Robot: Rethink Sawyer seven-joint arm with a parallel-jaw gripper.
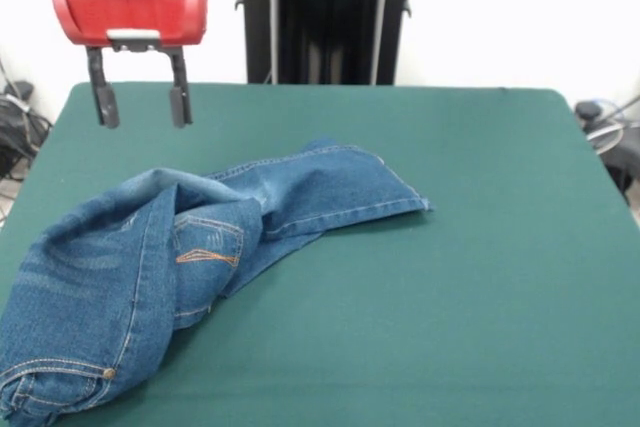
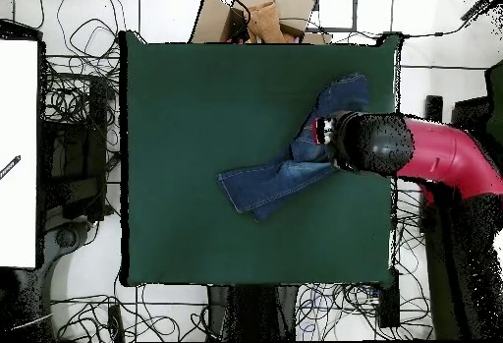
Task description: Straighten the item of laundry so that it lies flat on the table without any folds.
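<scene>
The item of laundry (image 1: 150, 257), a small pair of blue jeans with tan stitching, lies crumpled on the green table (image 1: 450, 297). Its waist end is bunched at the near left corner of the front view, and one leg stretches right toward the table's middle, folded over itself. My gripper (image 1: 139, 105) hangs open high above the middle of the jeans and clear of them, with nothing between its fingers. In the overhead view the jeans (image 2: 275, 182) run diagonally near the table's right edge, partly covered by the arm's head (image 2: 373, 144).
The red arm (image 2: 442, 157) reaches in over the table's right edge in the overhead view. Cables and dark equipment (image 2: 69, 142) ring the table, and cardboard boxes (image 2: 255, 15) sit beyond its top edge.
</scene>
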